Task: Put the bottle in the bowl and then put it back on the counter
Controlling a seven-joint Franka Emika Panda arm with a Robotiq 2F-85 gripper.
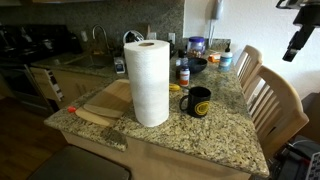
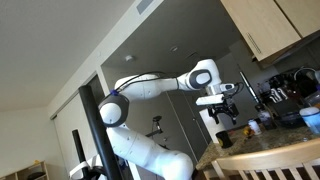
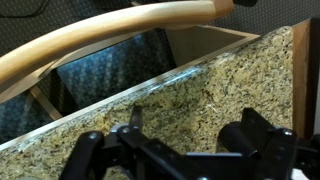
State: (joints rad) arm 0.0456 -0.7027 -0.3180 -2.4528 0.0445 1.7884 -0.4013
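The small dark bottle (image 1: 184, 74) with a red-orange label stands on the granite counter (image 1: 215, 135), just in front of the dark bowl (image 1: 197, 66). High above the counter's right end hangs my gripper (image 1: 292, 52), far from both. It shows again at the end of the white arm (image 2: 224, 112). In the wrist view the gripper (image 3: 193, 135) is open with nothing between its fingers (image 3: 135, 120), over bare granite (image 3: 200, 90) by the counter edge. Bottle and bowl are out of the wrist view.
A tall paper towel roll (image 1: 150, 82) and a black mug (image 1: 199, 102) stand mid-counter, with a wooden board (image 1: 105, 100) to the left. A blue-lidded jar (image 1: 197, 45) sits behind the bowl and a white-and-blue bottle (image 1: 226, 58) to the right of it. Wooden chairs (image 1: 272, 100) line the right edge.
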